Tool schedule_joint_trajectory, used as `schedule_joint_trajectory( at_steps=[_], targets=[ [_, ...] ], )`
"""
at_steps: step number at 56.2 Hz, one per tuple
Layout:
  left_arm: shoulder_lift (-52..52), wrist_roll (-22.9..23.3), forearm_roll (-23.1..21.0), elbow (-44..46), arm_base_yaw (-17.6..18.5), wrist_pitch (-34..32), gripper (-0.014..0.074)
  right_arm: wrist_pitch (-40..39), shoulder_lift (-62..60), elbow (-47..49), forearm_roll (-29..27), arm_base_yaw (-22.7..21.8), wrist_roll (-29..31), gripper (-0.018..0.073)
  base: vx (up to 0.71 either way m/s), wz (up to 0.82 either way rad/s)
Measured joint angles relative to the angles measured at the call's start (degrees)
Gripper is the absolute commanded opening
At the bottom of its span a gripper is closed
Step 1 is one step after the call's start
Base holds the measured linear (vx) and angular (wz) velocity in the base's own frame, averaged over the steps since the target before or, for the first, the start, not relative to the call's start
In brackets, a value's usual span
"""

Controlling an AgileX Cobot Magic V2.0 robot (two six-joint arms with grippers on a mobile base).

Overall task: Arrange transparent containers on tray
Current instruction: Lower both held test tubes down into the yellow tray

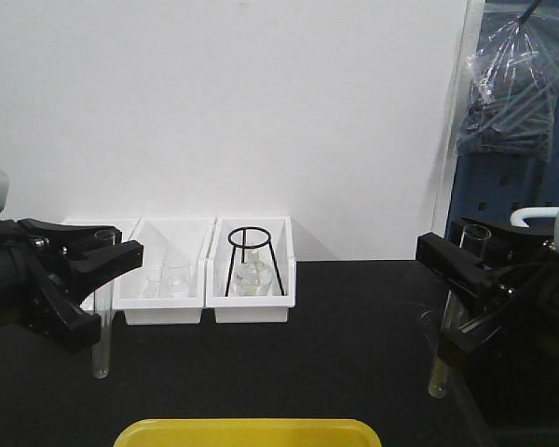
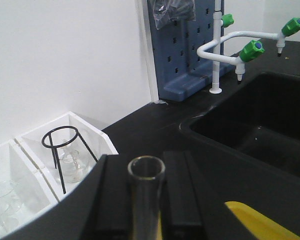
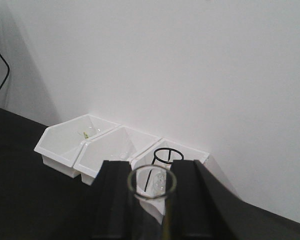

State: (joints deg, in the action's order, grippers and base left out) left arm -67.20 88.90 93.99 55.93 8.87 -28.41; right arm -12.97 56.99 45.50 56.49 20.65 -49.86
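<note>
Both clenched: left gripper [image 1: 107, 244] at 9 o'clock on left tube [image 1: 101, 340], right gripper [image 1: 455, 268] at 3 on right tube [image 1: 440, 358]; tray [image 1: 247, 431] at 6.

The black desk [image 1: 289, 363] carries the yellow tray [image 1: 247, 434] at 6 o'clock, with only its far rim in frame. At 9 o'clock the left claw [image 1: 109, 244] grips the left test tube [image 1: 101, 345] upright, round bottom down. At 3 o'clock the right claw [image 1: 455, 257] clamps the right test tube [image 1: 439, 368], slightly tilted, rim up. 3 white bins [image 1: 163, 303] line the wall at 11 o'clock. The middle bin holds beakers [image 1: 174, 277], the right bin a black wire tripod [image 1: 253, 251].
</note>
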Motion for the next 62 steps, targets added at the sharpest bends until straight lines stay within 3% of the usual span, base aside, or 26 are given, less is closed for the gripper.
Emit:
schedule_joint_trajectory(
  at_steps=[9,16,25,29,46,62],
  targets=[
    [-0.1,5.2,-0.1,0.0,0.0,-1.7,-0.0004,0.0,0.1,0.0,0.0,0.0,-0.1,-0.0011,0.00,0.00],
    [-2.2,14.6,1.2,0.3,0.0,-2.2,-0.0004,0.0,0.5,0.0,0.0,0.0,-1.9,-0.0011,0.00,0.00],
    [-11.0,27.6,6.5,1.3,0.0,-2.9,0.0000,-0.1,3.4,0.0,0.0,0.0,-5.0,-0.0011,0.00,0.00],
    [-15.3,30.5,6.6,1.6,0.0,-4.3,0.0000,-0.1,5.3,0.0,0.0,0.0,-7.3,-0.0011,0.00,0.00],
    [-28.3,31.9,6.6,1.8,0.0,-7.3,0.0000,-0.9,16.8,0.0,0.0,0.0,-20.5,-0.0011,0.00,0.00],
    [-37.8,31.9,6.6,2.0,0.0,-9.4,0.0002,-9.1,26.5,0.0,0.2,0.0,-23.8,-0.0011,0.00,0.00]
  ],
)
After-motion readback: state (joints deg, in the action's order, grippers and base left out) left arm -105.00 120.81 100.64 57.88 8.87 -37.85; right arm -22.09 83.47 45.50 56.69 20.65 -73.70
